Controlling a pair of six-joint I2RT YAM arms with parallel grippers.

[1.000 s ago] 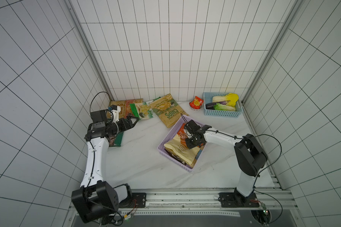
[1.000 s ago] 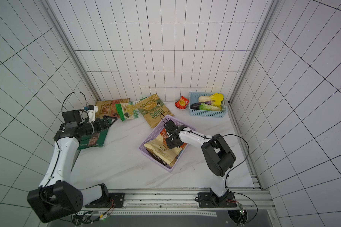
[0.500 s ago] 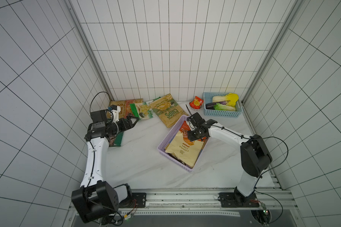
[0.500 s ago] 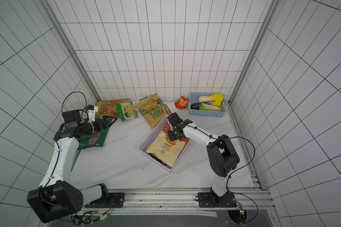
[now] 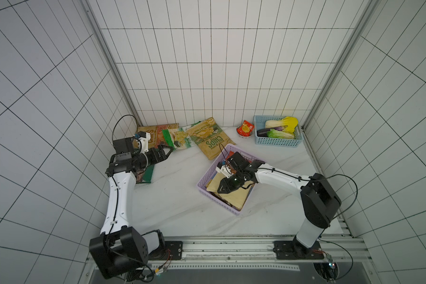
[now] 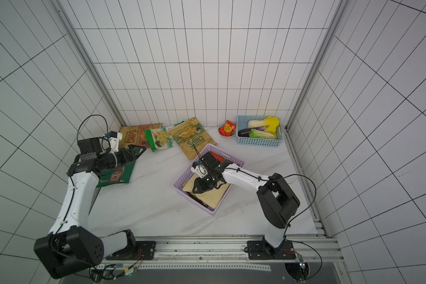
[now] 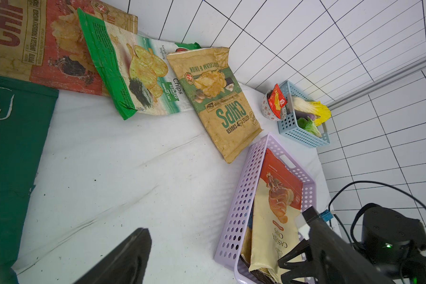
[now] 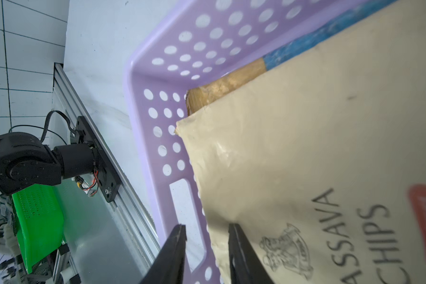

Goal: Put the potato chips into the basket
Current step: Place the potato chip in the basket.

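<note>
Right hand point(image 5: 220, 188) has slid back along the lilac basket point(image 5: 208, 172), from the far end to the end nearer the robot. Left arm hasn't budged.

The cassava bag point(image 5: 234, 199) lies flat in the basket on top of at least one other bag, with its long axis along the basket's length. In the right wrist view the right hand point(image 8: 207, 231) hovers over that bag's edge. One finger is above the bag and the other above the basket wall by the handle slot. The jaws are partly apart with nothing pinched between them, so I'd call that bag delivered and let go.

The rest are still on the bench point(image 5: 177, 204). A red-and-tan CHIPS bag point(image 5: 155, 134) sits by the back wall and a green-white bag point(image 5: 178, 139) overlaps it. A dark green bag point(image 6: 116, 172) lies under the left forearm.

Key bit for the next pick imo: the left hand point(image 5: 169, 152) is spread wide and empty, and the green-white bag lies just ahead of its fingertips, so that arm is clearly nearer to it. The tan CHIPS bag point(image 5: 208, 141) runs diagonally from the back wall, with its near corner just beside the basket's far corner. It's roughly between the two hands, so either could take it.
</note>
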